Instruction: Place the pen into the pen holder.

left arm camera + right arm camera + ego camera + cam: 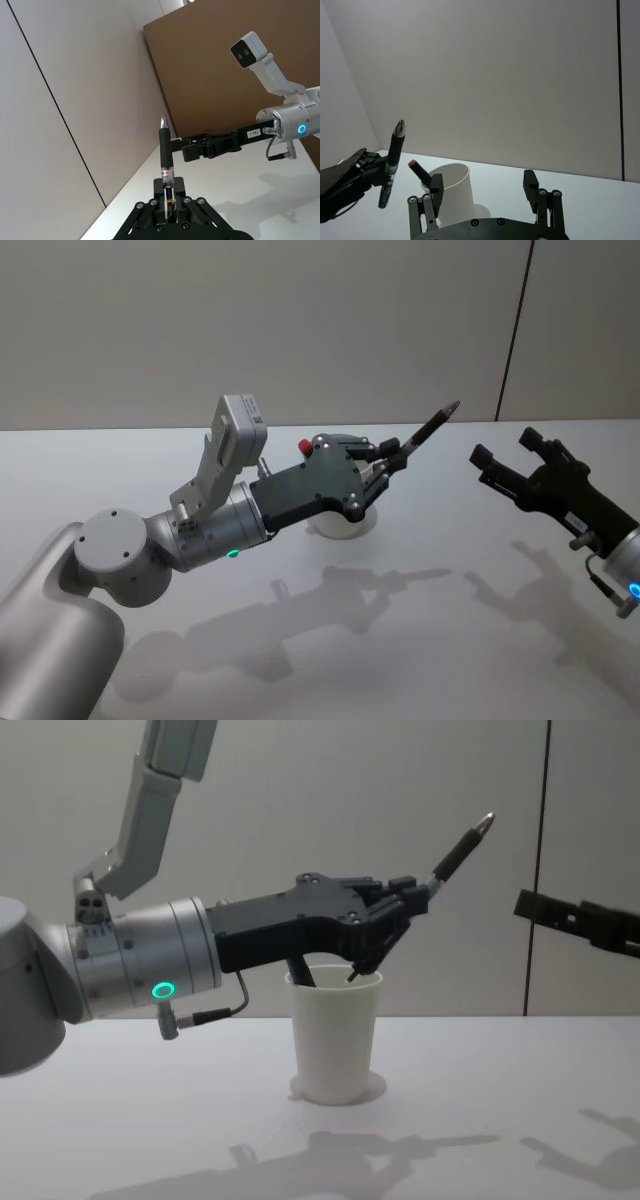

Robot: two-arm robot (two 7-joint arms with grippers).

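The robot's left hand [393, 462] is clenched around the lower end of a pen [425, 432], holding it in the air just above the rim of a white paper cup [335, 1040] that stands upright on the white tabletop [450, 640]. The pen has a slim black barrel that narrows to a silver pointed tip. The left wrist view shows a pale printed band and a clear section on the pen [164, 150] near where the left hand [169, 192] pinches it. The pen is tilted, with its tip pointing up and toward the robot's right. From the chest camera, the pen [458, 850] rises at a slant past the left hand [415, 900], over the right side of the cup and clear of it. The cup is plain and tapered with a rolled rim, and a second pen [419, 171] with a red end already leans inside it, its tip poking out above the rim. The right hand [505, 445] hangs in the air well to the right of the cup with its fingers spread wide, grasping nothing. From the right wrist, the cup [452, 192] shows between and beyond those open fingers [436, 187], with the pen [394, 155] raised beside it.
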